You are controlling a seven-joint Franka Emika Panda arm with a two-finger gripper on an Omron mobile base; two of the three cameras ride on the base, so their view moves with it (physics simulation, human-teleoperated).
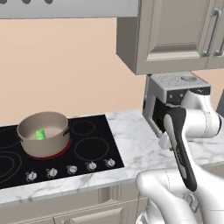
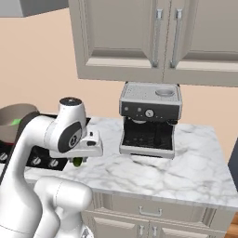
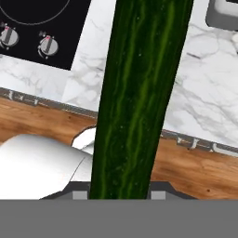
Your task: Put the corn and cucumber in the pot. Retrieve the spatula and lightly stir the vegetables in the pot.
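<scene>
Cucumber (image 3: pixel 139 97) close up: dark green, streaked, glossy, held in your tool (image 2: pixel 78 161).

You see the tool clamped narrow on it above the white-veined marble desk (image 2: pixel 153 172), beside the black glass cooktop (image 1: pixel 94 144). The round beige pot (image 1: pixel 43 133) holds something bright green.

Setting: a rendered home kitchen. Evidence: black glass cooktop (image 1: pixel 52 148) with ring burners and a row of knobs, set into a white marble desk (image 2: pixel 176 172); beige panelled wall cabinets (image 2: pixel 153 37) overhead; steel espresso machine (image 2: pixel 149 118) on the desk; drawers below; wooden plank floor (image 3: pixel 195 172).
</scene>
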